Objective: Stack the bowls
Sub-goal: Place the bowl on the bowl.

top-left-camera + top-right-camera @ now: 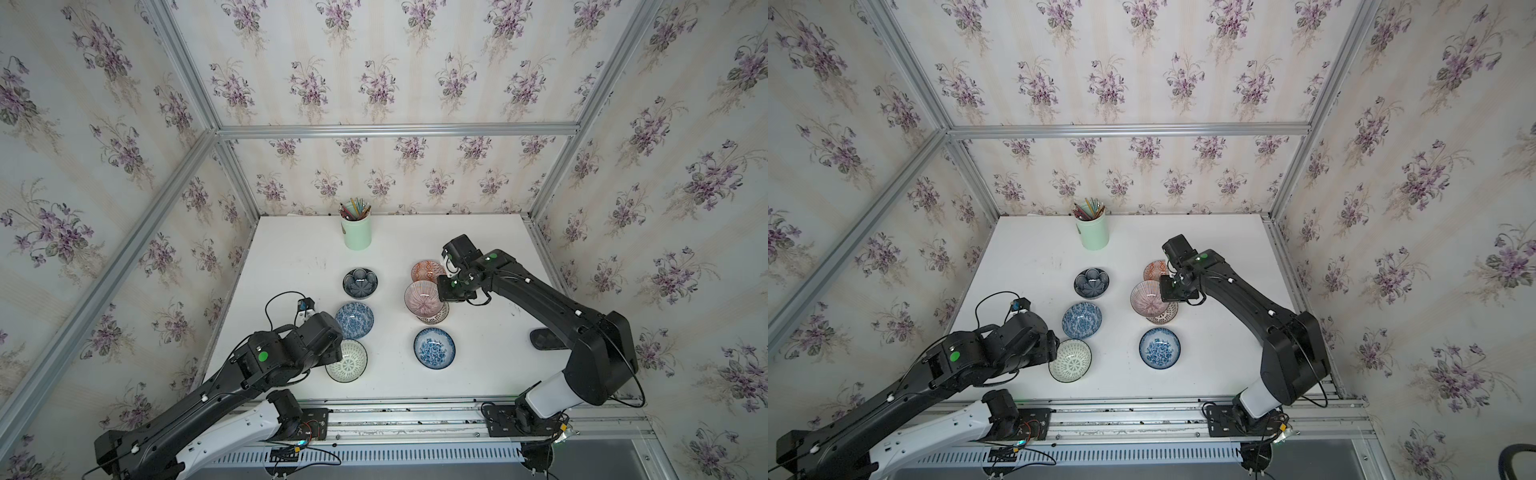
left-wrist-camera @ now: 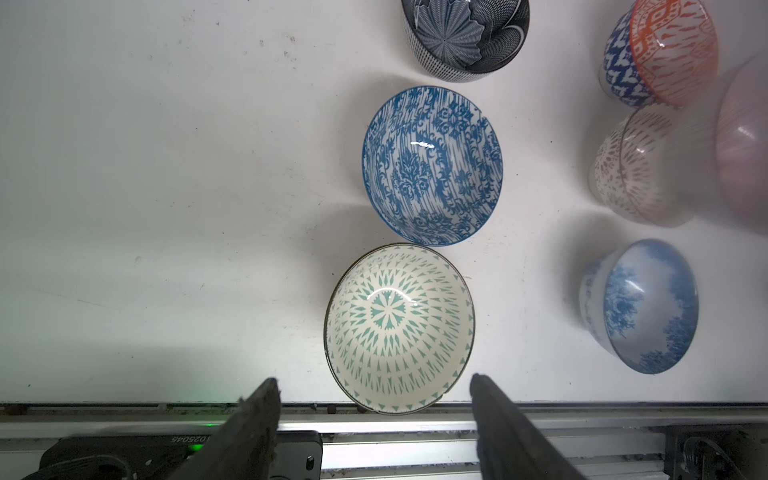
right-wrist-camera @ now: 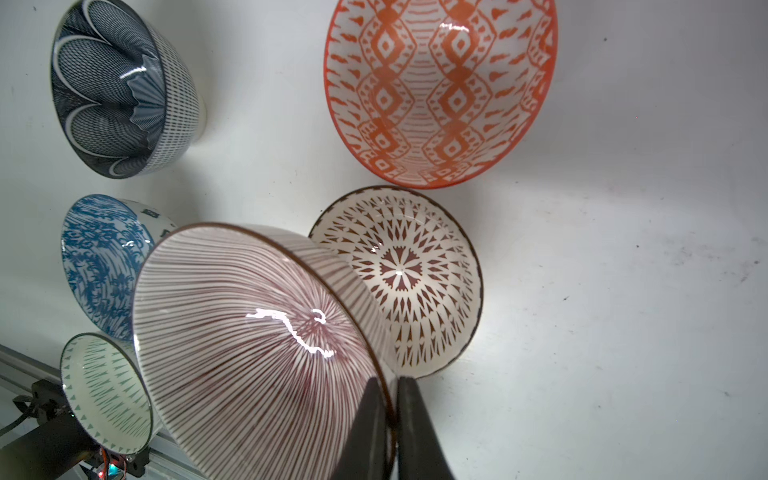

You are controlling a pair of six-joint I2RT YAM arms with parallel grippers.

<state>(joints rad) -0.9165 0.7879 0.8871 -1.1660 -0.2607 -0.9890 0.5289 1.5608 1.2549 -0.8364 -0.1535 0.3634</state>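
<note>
Stacking is only just getting under way: no bowl is yet sitting inside another. The right gripper (image 3: 391,382) is pinching the rim of the mauve bowl (image 3: 257,332), one jaw inside the wall and one outside. It is holding the bowl raised over the brown bowl (image 3: 407,274), which is standing on the table (image 1: 291,266) on the robot's side of the cup (image 1: 356,232) and to that cup's right. The mauve bowl is overlapping the brown one in both top views but is not seated in it. Being round, it is showing no long axis; its centre axis is appearing to lean off vertical, with the mouth facing up and tipping away from the gripper. The other five are standing singly, mouths up. The navy bowl (image 1: 360,282) is sitting nearest the cup on the robot's side, with a blue bowl (image 1: 354,320) and the green bowl (image 1: 349,361) lining up beyond it, farther from the cup. The orange bowl (image 1: 426,271) and a second blue bowl (image 1: 434,348) are lying to the cup's right, the latter farther off. The left gripper (image 2: 372,380) is hovering empty, jaws spread wide, at the green bowl's rim farthest from the cup. Judged outstanding: seating the mauve bowl, then gathering the five.
</note>
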